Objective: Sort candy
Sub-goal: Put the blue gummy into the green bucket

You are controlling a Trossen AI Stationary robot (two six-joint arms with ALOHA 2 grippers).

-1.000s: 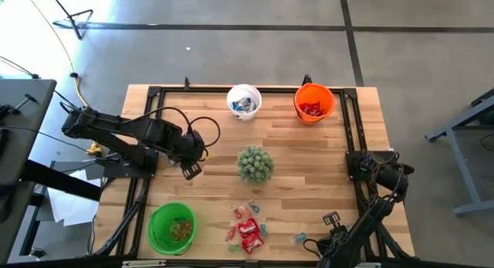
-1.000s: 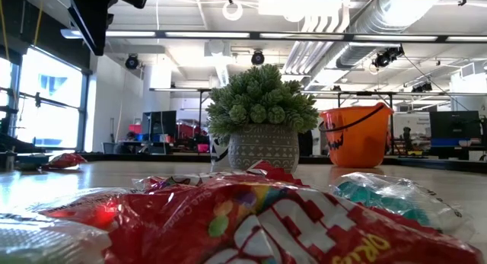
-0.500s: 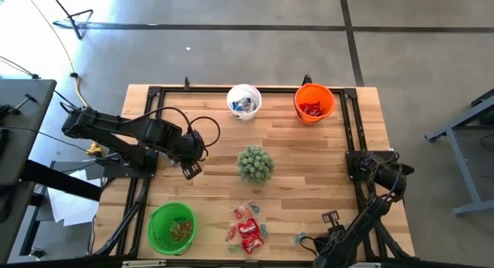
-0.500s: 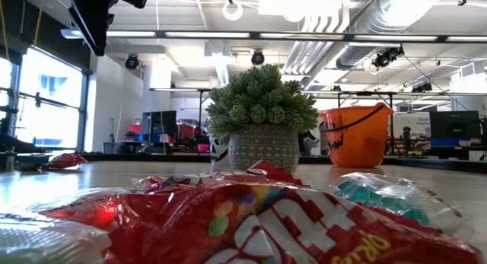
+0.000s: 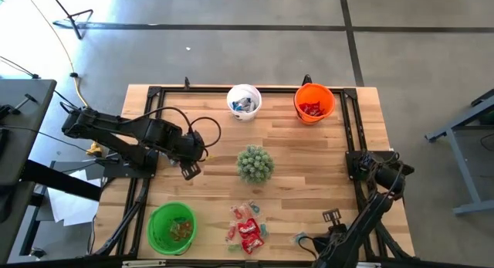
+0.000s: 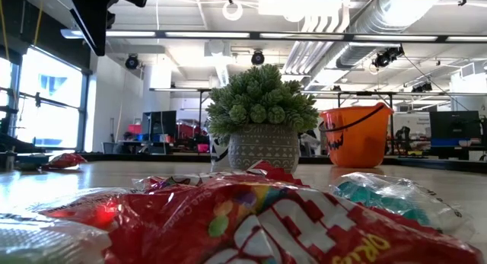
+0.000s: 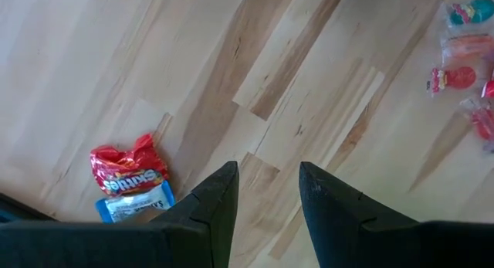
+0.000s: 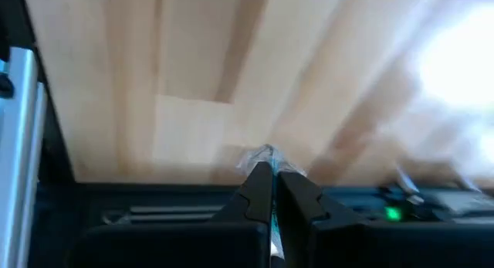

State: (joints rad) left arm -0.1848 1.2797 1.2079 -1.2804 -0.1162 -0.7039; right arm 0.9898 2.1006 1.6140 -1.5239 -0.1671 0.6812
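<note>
The candy lies in a loose pile (image 5: pixel 247 225) of red packets and light blue wrappers at the table's near edge; the low view shows it close up (image 6: pixel 251 218). One light blue wrapped candy (image 5: pixel 299 239) to the pile's right is in my right gripper (image 8: pixel 270 171), which is shut on it. My left gripper (image 7: pixel 266 191) hangs open over bare wood at the table's left, pointing down. Near it a red packet (image 7: pixel 127 169) and a blue-and-white wrapper (image 7: pixel 133 208) lie flat on the wood. My right gripper pinches the crinkled wrapper of the light blue candy between its two fingers; a twisted bit of wrapper (image 8: pixel 265 154) sticks out past the fingertips. The fingers slant down toward the table. Whether the candy is clear of the wood, I cannot tell.
A white bucket (image 5: pixel 244 100) and an orange bucket (image 5: pixel 313 103) stand at the far edge, a green bucket (image 5: pixel 171 228) at the near left. A green spiky plant in a pot (image 5: pixel 255 164) stands mid-table. Black frame rails (image 5: pixel 356 137) run along the table's sides.
My right gripper has risen a little at the table's near right edge, still shut on the light blue candy.
</note>
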